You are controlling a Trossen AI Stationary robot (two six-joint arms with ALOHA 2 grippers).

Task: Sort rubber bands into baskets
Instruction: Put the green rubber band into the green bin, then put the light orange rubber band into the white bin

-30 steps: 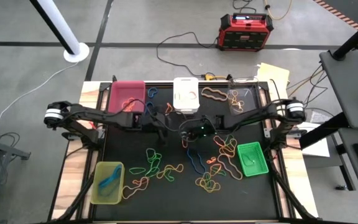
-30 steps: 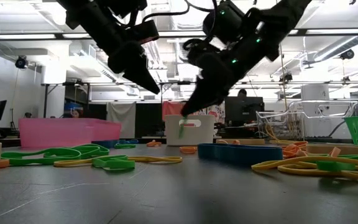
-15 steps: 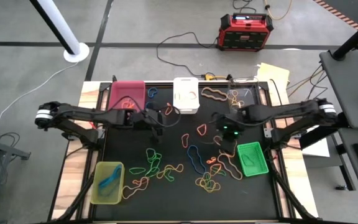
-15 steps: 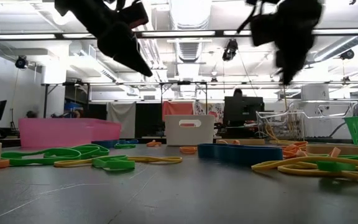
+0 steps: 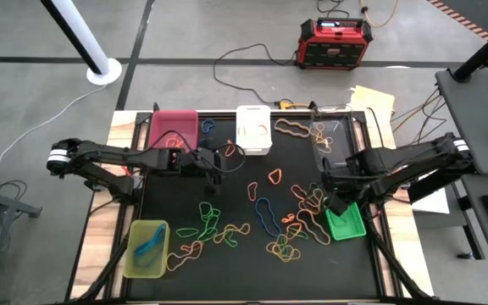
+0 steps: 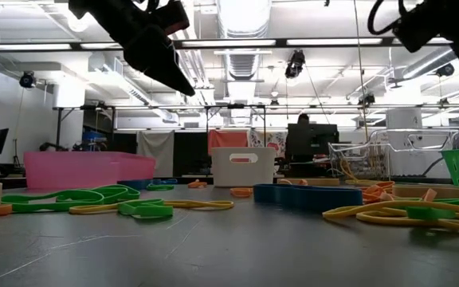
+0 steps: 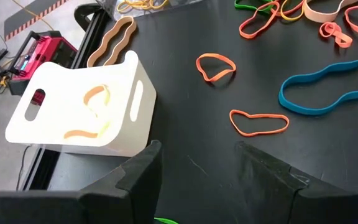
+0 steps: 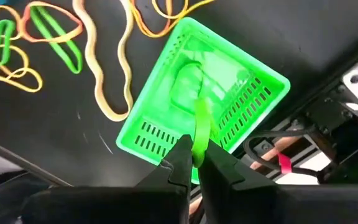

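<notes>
Green rubber band point(image 8: 199, 127), pinched between the closed fingers of the right gripper point(image 8: 194, 163), hangs directly above the bright green basket point(image 8: 145, 134). That basket sits at the right near part of the counter point(image 5: 235, 263) and already contains at least one green band. In the high view the right gripper point(image 5: 339, 203) is over the basket's point(image 5: 346, 227) far left corner.

Left gripper point(image 7: 197, 165) has its fingers spread wide with nothing between them. It is raised above the counter, near the white basket point(image 7: 82, 106), which holds pale orange bands. In the high view this gripper point(image 5: 214, 172) lies just left of and nearer than the white basket point(image 5: 253, 130).

Other baskets: pink basket point(image 5: 174, 129) at the far left with bands inside; clear basket point(image 5: 329, 135) at the far right holding bands; yellow-green basket point(image 5: 146, 250) at the near left with a blue band point(image 5: 149, 246) in it.

Loose rubber bands point(image 5: 269, 222) in orange, green, yellow, blue and tan remain scattered over the middle of the counter. A wavy tan band point(image 5: 292, 128) lies between the white and clear baskets. Two orange bands point(image 7: 215, 66) and a long blue band point(image 7: 328, 84) lie ahead of the left gripper.

Red-and-black power box point(image 5: 335, 42) stands on the floor beyond the counter's far edge.
</notes>
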